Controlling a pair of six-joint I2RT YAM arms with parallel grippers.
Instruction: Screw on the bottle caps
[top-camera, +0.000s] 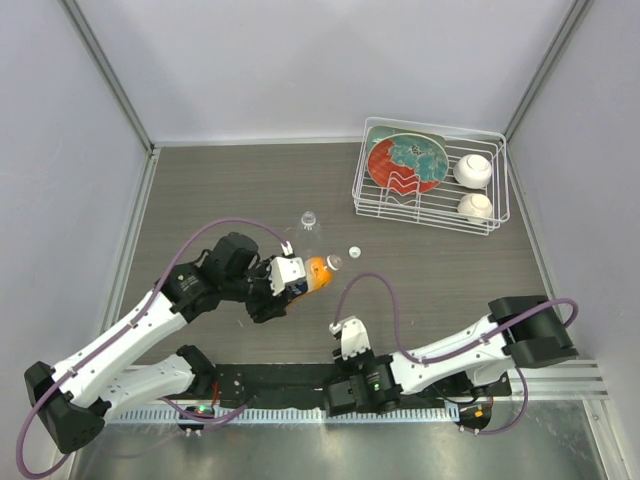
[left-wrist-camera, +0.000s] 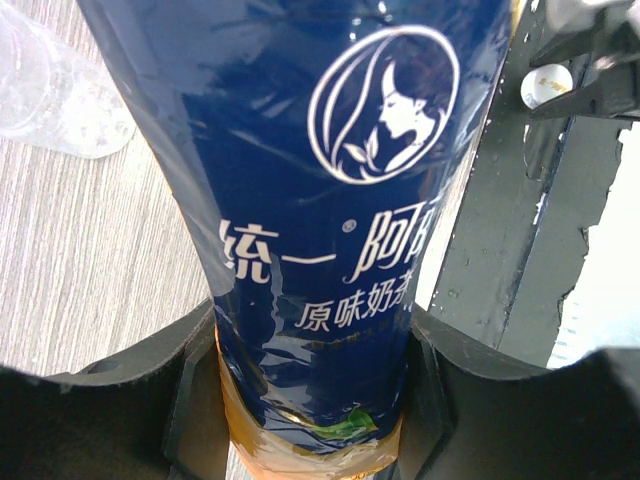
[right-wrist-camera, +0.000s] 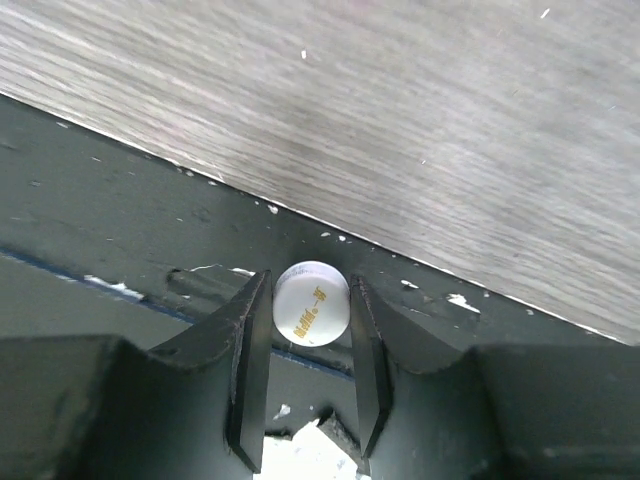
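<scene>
My left gripper (top-camera: 288, 284) (left-wrist-camera: 312, 385) is shut on the bottle with orange liquid (top-camera: 316, 272) (left-wrist-camera: 300, 200). It holds the bottle low on its dark blue label, above the table and tilted, with the open neck toward the right. The clear bottle (top-camera: 308, 220) (left-wrist-camera: 50, 90) stands behind it. A white bottle cap (top-camera: 354, 251) lies on the table just right of the orange bottle's neck. My right gripper (top-camera: 340, 388) (right-wrist-camera: 310, 300) is down at the black strip along the near edge. Both its fingers press a cream cap with gold print (right-wrist-camera: 311, 303) (left-wrist-camera: 546, 85).
A white wire rack (top-camera: 432, 212) at the back right holds a red-and-teal plate (top-camera: 405, 160) and two white bowls (top-camera: 472, 170). The black strip (top-camera: 270, 380) runs between the arm bases. Grey walls close in the table on three sides.
</scene>
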